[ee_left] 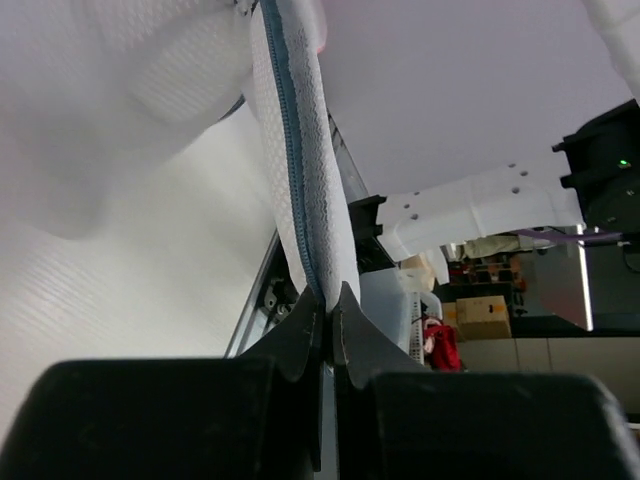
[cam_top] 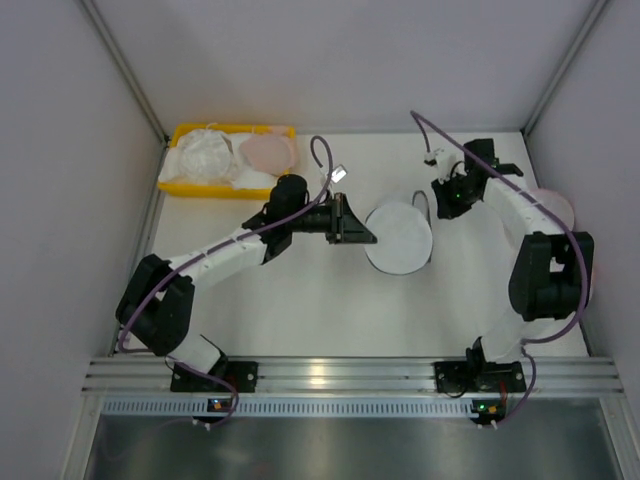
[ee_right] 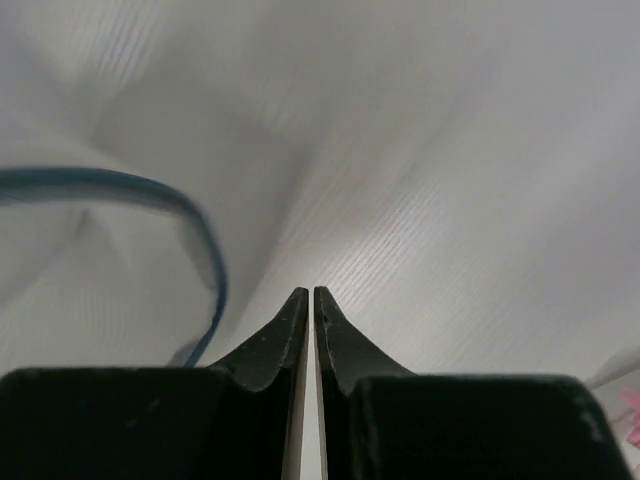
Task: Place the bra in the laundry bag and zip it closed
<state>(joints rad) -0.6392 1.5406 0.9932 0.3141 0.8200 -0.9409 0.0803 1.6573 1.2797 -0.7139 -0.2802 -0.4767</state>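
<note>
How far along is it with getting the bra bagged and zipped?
Looks not done: a pale pink shape, probably the bra, still lies on the table, half hidden by the right arm, and the laundry bag looks flat. In hand: the left gripper pinches the bag's zipper rim; the right gripper, jaws nearly together, is at the mesh. Left: bagging the bra and zipping; whether the zip is fully shut I cannot tell.

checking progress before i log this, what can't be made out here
Bra: no view shows it surely; a pale pink shape in the top view is half hidden by the right arm.
Laundry bag contents: top view too small, wrist views too close.
Right gripper: jaws together, but its blurred close-up hides whether it pinches fabric.
</note>
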